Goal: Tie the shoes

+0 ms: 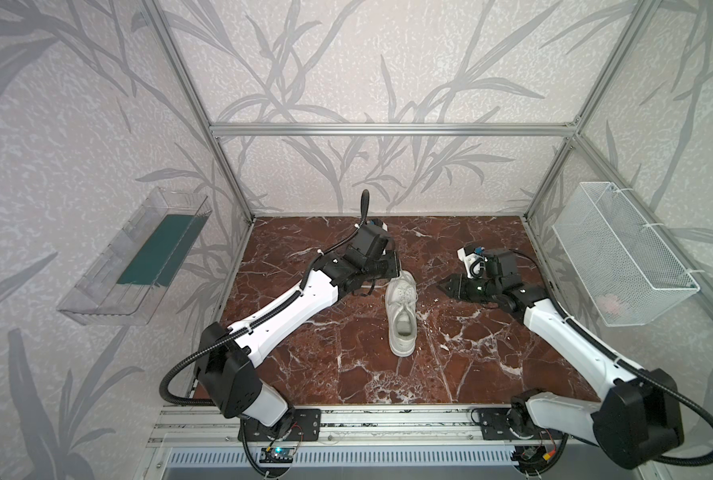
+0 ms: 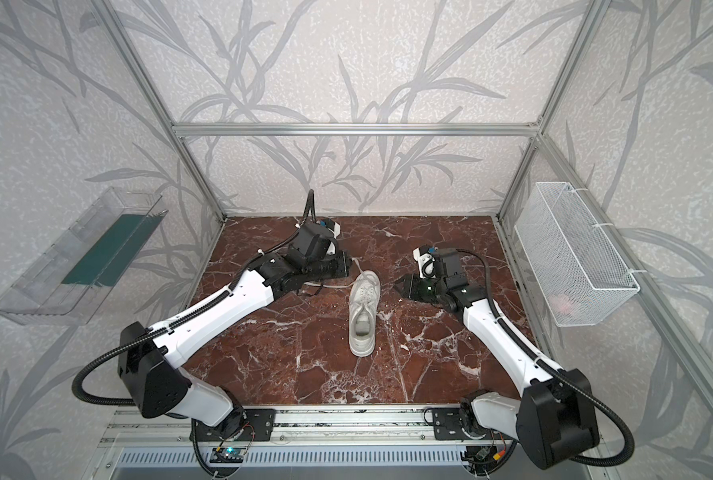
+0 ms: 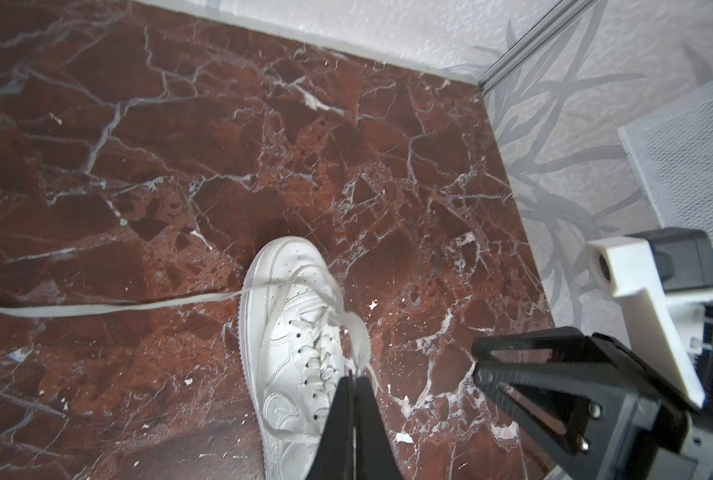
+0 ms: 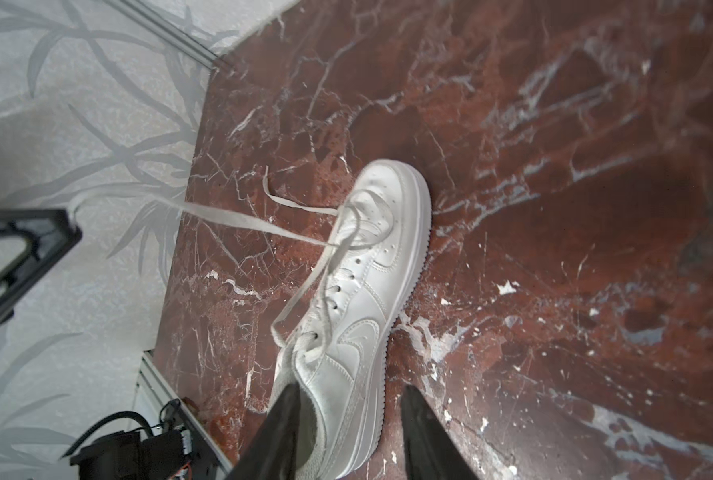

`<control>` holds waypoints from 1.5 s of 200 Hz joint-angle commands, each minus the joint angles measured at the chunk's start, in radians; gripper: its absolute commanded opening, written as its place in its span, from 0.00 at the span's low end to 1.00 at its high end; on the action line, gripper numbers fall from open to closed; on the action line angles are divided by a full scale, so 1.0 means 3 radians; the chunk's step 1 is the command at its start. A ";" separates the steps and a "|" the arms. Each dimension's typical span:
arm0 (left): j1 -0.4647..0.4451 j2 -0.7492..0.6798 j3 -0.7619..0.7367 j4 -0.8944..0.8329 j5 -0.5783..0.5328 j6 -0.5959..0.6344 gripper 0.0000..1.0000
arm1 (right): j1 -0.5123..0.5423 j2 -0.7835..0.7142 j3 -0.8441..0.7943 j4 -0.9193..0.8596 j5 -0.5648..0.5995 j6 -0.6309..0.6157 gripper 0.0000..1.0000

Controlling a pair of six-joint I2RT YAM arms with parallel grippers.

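No bow shows yet: the shoe [image 1: 401, 316] stands on the worktop [image 1: 346, 374] with its laces loose, so most of the tying seems left. The left pincer [image 3: 352, 376] is clenched on one lace [image 3: 359, 340], with the toe end just beyond its tips. The right pincer [image 4: 348, 390] is released and empty. The shoe lies just ahead of its parted jaws, untouched. The other lace [image 3: 97, 309] trails across the worktop.

- I had both top views high at the front, looking steeply down on the whole table [image 1: 346, 374]
- My wrist cameras looked close at the sneaker [image 3: 292, 340] from opposite sides
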 commanded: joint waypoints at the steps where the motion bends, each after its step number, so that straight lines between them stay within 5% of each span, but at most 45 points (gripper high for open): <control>1: 0.0019 0.0013 0.0166 -0.0134 -0.0048 0.0085 0.00 | 0.0087 -0.0032 0.0132 0.0294 0.0189 -0.0514 0.45; 127: 0.0032 -0.0030 0.0256 -0.0185 -0.0070 0.0084 0.00 | 0.0682 0.1120 0.1086 0.0389 0.0155 -0.0845 0.47; 213: 0.0046 -0.0103 0.0124 -0.0164 -0.0066 0.0050 0.00 | 0.0723 0.1412 0.1313 0.0170 0.0537 -0.0669 0.26; 300: 0.0054 -0.0146 0.0063 -0.0145 -0.0065 0.0018 0.00 | 0.0767 0.1526 0.1401 0.0222 0.0445 -0.0707 0.32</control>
